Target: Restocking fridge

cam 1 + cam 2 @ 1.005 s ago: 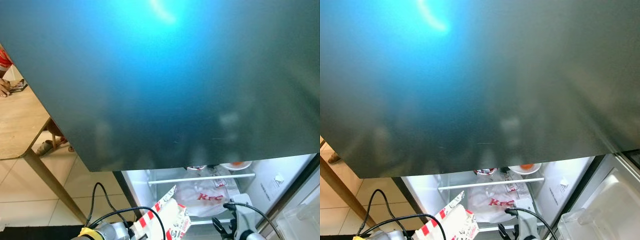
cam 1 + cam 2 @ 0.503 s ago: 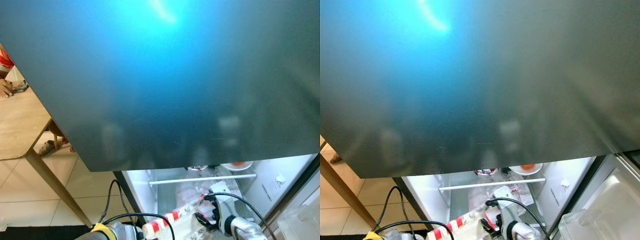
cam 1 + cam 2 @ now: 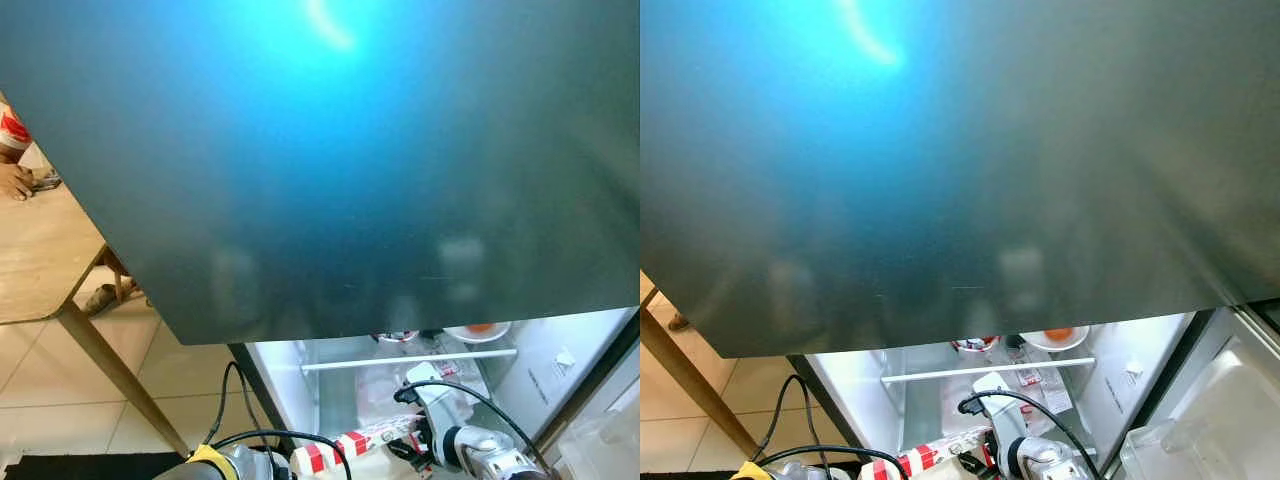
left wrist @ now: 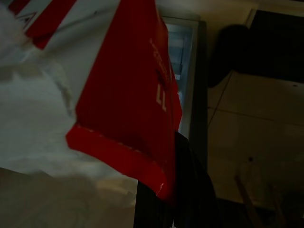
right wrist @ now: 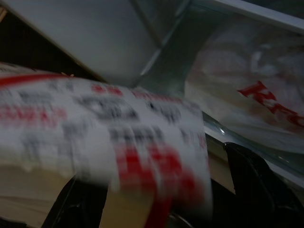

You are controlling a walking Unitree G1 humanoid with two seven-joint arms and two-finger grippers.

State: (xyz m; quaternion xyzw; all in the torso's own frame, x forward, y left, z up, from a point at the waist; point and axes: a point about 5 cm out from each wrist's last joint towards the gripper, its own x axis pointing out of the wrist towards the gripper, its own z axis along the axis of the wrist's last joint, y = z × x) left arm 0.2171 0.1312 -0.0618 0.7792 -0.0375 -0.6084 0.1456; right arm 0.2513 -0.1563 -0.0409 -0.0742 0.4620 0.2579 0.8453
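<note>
A red-and-white paper takeaway bag (image 3: pixel 352 444) lies tilted low in front of the open fridge compartment. My left gripper (image 4: pixel 178 190) is shut on it; one black finger (image 4: pixel 192 190) shows under the bag's red edge. My right gripper (image 3: pixel 412 452) has come in from the right. In the right wrist view its two fingers (image 5: pixel 251 175) stand wide apart with the bag's end (image 5: pixel 142 137) between them. A clear plastic bag with red lettering (image 5: pixel 247 90) sits on the fridge shelf behind.
The dark teal fridge door (image 3: pixel 350 150) looms over most of the head views. Below it are a white shelf rail (image 3: pixel 405 362) and a bowl holding something orange (image 3: pixel 1055 337). A wooden table (image 3: pixel 35 250) with a person's hand (image 3: pixel 12 181) is at left. Door bins (image 3: pixel 1200 440) are at right.
The paper bag has dropped from upright to lying nearly flat. My right gripper has swung left from the fridge's front to the bag's end.
</note>
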